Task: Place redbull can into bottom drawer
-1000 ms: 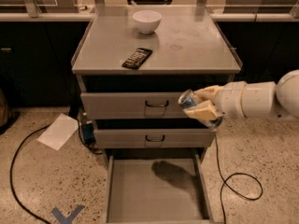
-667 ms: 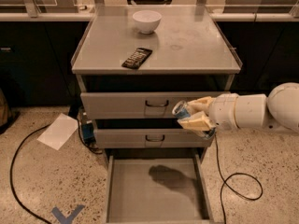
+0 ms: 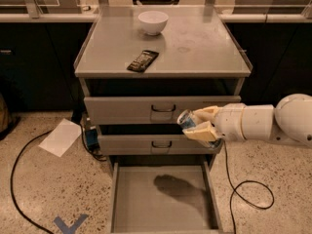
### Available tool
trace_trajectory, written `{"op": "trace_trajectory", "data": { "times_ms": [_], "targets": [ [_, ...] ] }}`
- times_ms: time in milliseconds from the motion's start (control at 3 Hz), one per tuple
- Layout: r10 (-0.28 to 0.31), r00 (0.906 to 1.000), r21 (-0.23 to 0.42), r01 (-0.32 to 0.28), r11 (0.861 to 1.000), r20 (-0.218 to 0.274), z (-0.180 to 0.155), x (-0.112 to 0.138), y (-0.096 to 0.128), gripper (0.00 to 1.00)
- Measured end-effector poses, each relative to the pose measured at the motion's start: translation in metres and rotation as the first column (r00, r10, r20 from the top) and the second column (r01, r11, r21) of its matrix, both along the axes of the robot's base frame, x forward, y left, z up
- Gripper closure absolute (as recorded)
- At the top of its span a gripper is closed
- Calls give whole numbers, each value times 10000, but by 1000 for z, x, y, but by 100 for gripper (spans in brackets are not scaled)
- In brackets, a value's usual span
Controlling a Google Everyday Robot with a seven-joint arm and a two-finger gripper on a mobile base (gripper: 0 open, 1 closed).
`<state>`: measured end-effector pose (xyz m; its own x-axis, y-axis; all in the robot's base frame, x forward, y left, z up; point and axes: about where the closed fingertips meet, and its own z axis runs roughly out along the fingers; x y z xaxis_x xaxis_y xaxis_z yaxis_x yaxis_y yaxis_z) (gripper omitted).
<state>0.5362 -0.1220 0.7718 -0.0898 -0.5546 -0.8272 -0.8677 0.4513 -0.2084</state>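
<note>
My gripper [image 3: 197, 124] reaches in from the right on a white arm and is shut on the redbull can [image 3: 186, 119]. The can's silver end and blue side show between the cream fingers [image 3: 202, 131]. It hangs in front of the middle drawer, above the bottom drawer [image 3: 163, 199]. That drawer is pulled out, a wide shallow grey tray. The arm's shadow falls on its floor.
The grey cabinet top [image 3: 195, 52] carries a white bowl [image 3: 153, 22] and a flat dark snack bar wrapper [image 3: 143, 60]. The two upper drawers [image 3: 161, 110] are shut. A white paper [image 3: 61, 137] and black cables [image 3: 19, 179] lie on the speckled floor.
The gripper with the can has moved left and slightly down, from in front of the top drawer toward the middle drawer. The shadow in the bottom drawer has shifted left.
</note>
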Motion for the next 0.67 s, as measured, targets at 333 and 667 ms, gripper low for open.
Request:
{"op": "trace_trajectory", "data": {
  "times_ms": [333, 667],
  "targets": [
    [-242, 9993, 339, 252, 9991, -291, -38, -13, 5, 100],
    [-327, 9964, 421, 361, 9985, -785, -101, -31, 12, 100]
  ]
}}
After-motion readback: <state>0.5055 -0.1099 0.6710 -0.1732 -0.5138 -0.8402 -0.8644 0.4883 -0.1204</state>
